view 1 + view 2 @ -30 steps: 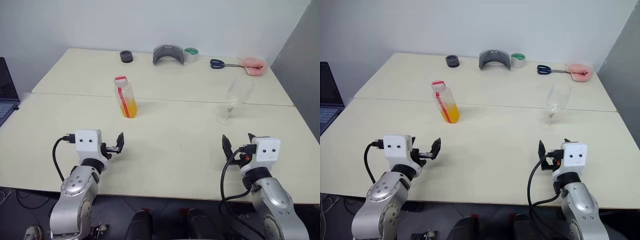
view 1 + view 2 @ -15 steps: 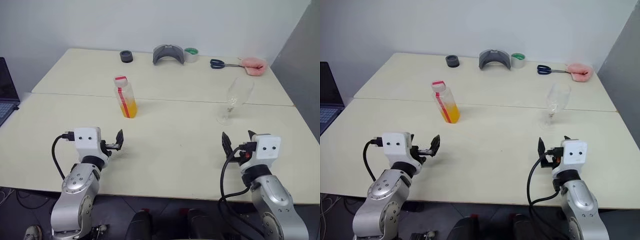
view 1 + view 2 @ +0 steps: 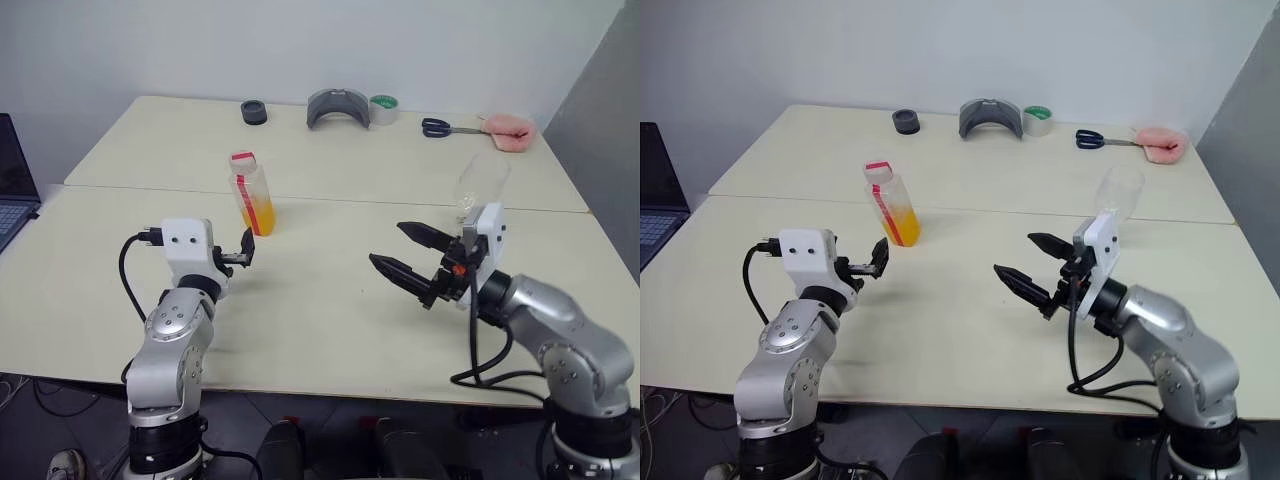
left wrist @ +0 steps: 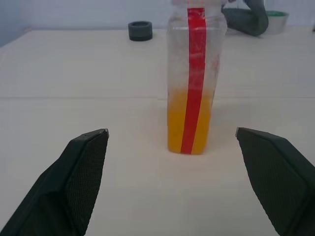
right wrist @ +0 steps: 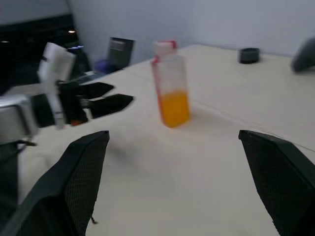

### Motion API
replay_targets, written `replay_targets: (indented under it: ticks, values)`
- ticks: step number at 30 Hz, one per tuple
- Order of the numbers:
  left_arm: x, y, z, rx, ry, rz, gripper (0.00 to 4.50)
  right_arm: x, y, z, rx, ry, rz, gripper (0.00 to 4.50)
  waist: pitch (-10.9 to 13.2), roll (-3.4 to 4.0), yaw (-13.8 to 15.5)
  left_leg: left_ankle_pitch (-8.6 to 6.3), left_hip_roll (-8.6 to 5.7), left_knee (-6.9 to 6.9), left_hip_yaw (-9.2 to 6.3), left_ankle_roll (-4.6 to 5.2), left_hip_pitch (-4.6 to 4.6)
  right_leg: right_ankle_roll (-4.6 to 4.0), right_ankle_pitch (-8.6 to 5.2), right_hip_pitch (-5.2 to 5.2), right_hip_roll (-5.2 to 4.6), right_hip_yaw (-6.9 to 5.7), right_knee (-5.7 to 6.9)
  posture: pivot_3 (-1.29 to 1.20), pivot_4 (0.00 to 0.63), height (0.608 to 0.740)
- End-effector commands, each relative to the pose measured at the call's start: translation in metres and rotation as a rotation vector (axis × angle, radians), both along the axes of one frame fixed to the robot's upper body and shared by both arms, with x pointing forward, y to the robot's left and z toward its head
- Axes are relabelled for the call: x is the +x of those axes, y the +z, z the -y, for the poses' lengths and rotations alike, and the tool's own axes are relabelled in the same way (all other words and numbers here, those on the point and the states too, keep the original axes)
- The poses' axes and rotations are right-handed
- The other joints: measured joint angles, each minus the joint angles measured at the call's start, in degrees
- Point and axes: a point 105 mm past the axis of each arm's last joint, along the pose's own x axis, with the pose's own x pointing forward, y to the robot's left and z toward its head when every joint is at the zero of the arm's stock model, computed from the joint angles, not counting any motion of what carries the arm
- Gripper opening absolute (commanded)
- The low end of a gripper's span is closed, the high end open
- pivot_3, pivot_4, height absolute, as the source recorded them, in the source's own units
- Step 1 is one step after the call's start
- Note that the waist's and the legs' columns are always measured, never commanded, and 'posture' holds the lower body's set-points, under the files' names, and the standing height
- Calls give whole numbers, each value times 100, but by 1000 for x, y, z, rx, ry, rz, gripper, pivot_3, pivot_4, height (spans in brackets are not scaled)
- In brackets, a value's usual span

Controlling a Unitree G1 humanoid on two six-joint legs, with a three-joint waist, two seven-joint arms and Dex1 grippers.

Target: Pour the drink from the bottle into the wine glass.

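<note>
Facing the bottle [image 3: 251,194], left gripper [image 3: 246,251] level, jaws wide

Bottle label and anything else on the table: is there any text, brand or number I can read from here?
None readable.
Bottle: the red stripe is plain, with no letters; faint red marks beside it are too blurred to read.
Cap: no text visible.
Tape roll and scissors: too small to tell.
</note>
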Motion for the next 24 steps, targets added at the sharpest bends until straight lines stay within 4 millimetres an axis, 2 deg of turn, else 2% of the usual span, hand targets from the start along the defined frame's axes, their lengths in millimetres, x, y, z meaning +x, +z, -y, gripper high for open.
replay_targets:
  ticks: [1,5,14,18,24]
  values:
    - [5,14,3,25,-6,61,4463,1,17,-3,37,75,28,4500,0,0,-4,0,0,0,2,0,0,0,0,-2,0,2,3,0,150,740]
    - [11,14,1,6,5,65,4463,3,23,-6,35,101,55,4500,0,0,6,0,0,0,-1,0,-1,0,0,-2,1,0,3,0,150,740]
    - [28,20,10,-7,-44,92,4463,4,28,-13,24,98,107,4500,0,0,9,0,0,0,0,0,-2,2,1,-3,-1,0,4,0,150,740]
    - [37,23,17,-12,-74,103,4463,1,34,-16,34,87,133,4500,0,0,10,0,0,0,-1,0,-2,3,2,-3,-1,-1,4,0,150,740]
    - [49,24,16,-4,-90,109,4463,-2,36,-19,41,79,142,4500,0,0,13,0,0,0,-1,0,-3,3,2,-4,-1,-2,5,0,150,740]
